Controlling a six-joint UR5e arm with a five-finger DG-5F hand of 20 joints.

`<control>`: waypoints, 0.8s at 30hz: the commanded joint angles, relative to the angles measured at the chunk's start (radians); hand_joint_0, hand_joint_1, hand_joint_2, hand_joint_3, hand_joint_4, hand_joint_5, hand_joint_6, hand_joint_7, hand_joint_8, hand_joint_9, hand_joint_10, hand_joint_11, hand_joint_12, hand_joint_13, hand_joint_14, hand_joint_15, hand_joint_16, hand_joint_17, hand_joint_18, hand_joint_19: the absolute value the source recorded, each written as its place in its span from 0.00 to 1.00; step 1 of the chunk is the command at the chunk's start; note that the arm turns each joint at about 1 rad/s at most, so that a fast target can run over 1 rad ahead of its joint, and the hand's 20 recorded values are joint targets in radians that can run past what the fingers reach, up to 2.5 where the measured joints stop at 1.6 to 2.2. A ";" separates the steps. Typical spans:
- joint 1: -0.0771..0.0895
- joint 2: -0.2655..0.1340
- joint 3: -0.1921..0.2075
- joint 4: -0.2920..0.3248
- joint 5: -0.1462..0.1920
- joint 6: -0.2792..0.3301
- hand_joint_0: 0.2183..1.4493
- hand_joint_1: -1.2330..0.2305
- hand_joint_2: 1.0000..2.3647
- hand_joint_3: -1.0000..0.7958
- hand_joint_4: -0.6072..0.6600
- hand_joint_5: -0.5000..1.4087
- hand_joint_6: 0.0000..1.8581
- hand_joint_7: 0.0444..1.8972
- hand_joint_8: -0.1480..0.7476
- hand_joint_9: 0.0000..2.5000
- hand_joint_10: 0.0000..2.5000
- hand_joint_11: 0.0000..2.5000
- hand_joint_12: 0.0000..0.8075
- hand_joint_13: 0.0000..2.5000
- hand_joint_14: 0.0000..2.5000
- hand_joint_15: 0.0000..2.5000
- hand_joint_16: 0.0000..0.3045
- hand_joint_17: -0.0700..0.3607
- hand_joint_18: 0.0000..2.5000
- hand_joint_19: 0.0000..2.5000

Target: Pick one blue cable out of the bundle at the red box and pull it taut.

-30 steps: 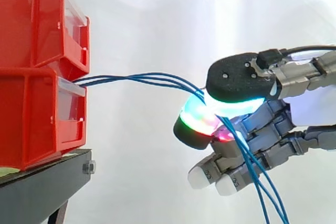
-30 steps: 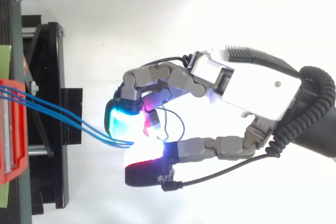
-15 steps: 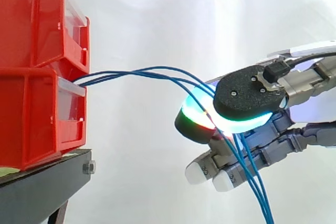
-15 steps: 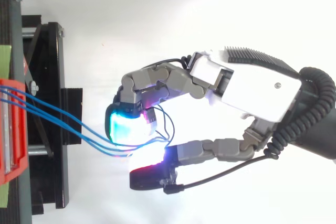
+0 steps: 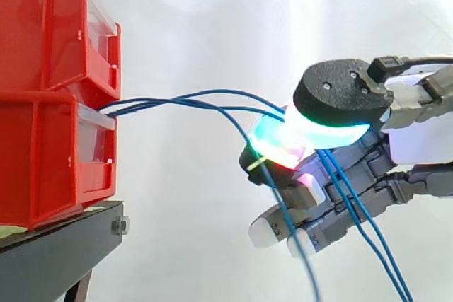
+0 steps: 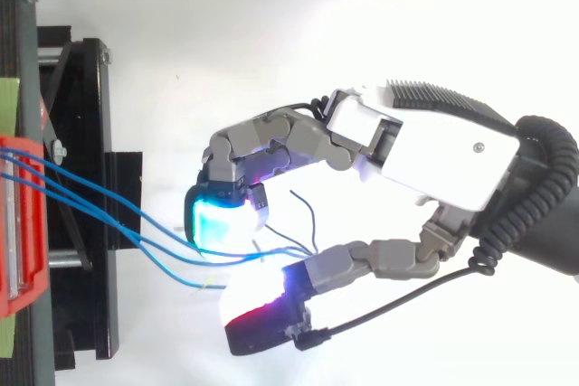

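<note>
My fingers (image 6: 222, 223) curl w/ thumb round two thin blue cables (image 5: 131, 106) from the red plastic box (image 5: 42, 153); third hangs outside. All slack, sagging.

Robot hand (image 6: 425, 146) pinches slack blue cables (image 6: 110, 211) fr. red box (image 6: 25, 291).

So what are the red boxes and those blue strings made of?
The red boxes look like hard moulded plastic: smooth, slightly shiny, with stiff ribs and edges. The blue cables look like thin wire in a smooth blue plastic coat, since they hold springy curves; the inside is hidden.
</note>
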 commanded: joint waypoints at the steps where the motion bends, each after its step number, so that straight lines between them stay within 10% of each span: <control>1: 0.000 0.000 0.001 0.000 0.000 0.001 0.22 0.27 0.00 0.28 0.62 0.15 0.47 0.62 0.58 0.29 0.00 0.59 0.57 0.19 0.00 0.10 0.22 0.51 0.22 0.11; 24: 0.002 0.000 0.011 -0.017 0.000 0.003 0.32 0.30 0.01 0.42 0.62 0.18 0.47 0.68 0.54 0.33 0.01 0.58 0.54 0.21 0.00 0.11 0.19 0.47 0.21 0.12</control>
